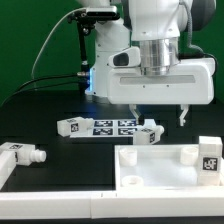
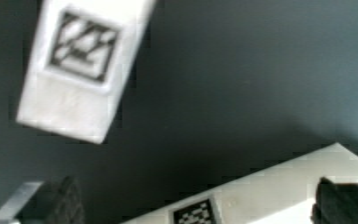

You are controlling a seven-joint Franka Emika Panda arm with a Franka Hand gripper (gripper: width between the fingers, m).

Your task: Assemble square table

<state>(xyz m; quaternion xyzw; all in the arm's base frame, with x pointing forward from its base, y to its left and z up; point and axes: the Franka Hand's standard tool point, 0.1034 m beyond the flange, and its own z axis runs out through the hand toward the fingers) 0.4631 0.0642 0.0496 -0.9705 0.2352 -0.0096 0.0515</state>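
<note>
Table: black top, everything lies on it.
Arm: white, comes down from the top of the exterior view. Only that view shows it.
Border bar: long, white, along the near edge in the exterior view.
Square panel: white with a raised rim, flat on the table at near right of the exterior view, just below the gripper. Round corner sockets show, two along its left side and one at the back right. The wrist view does not show it for certain.
Marker board: thin tagged strip, mid-table, behind the panel.
Gripper: jaws spread wide, nothing between them, touching nothing. It hangs over the gap between marker board and panel. In the wrist view only the dark fingertips show, well apart, with a white tagged piece and some dark table seen beyond the gap.
Leg 1: lying at the exterior view's far left, apart from the rest.
Leg 2: lying at the marker board's left end.
Leg 3: lying at the board's right end, under the gripper.
Leg 4: at the panel's right side, tag facing the camera. Cannot tell if it is seated.
Tagged piece: white, tilted, close-up in the wrist view only. Cannot tell which leg.
Second tagged piece: white, near the fingertips in the wrist view. Leg or board, cannot tell.
</note>
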